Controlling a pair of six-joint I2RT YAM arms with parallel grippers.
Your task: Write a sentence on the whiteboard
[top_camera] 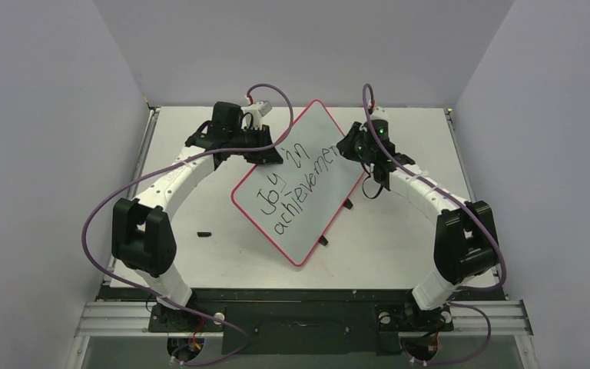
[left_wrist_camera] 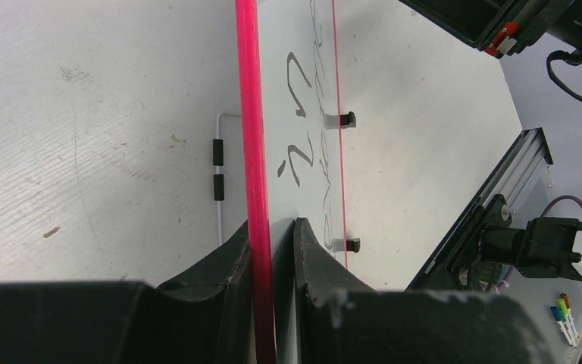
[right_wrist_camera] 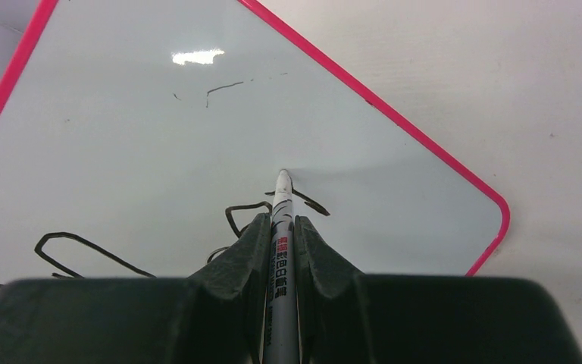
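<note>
The whiteboard, pale with a thin red rim, lies turned like a diamond in the middle of the table. The sentence in black marker reads "Joy in achievemen". My left gripper is shut on the board's upper left rim; in the left wrist view the red rim runs between my fingers. My right gripper is shut on a white marker, whose tip touches the board at the end of the second line.
A thin white wire with two black sleeves lies on the table left of the board. Black clips stick out from the board's lower right edge. Grey walls enclose the table on three sides. A metal rail runs along the near edge.
</note>
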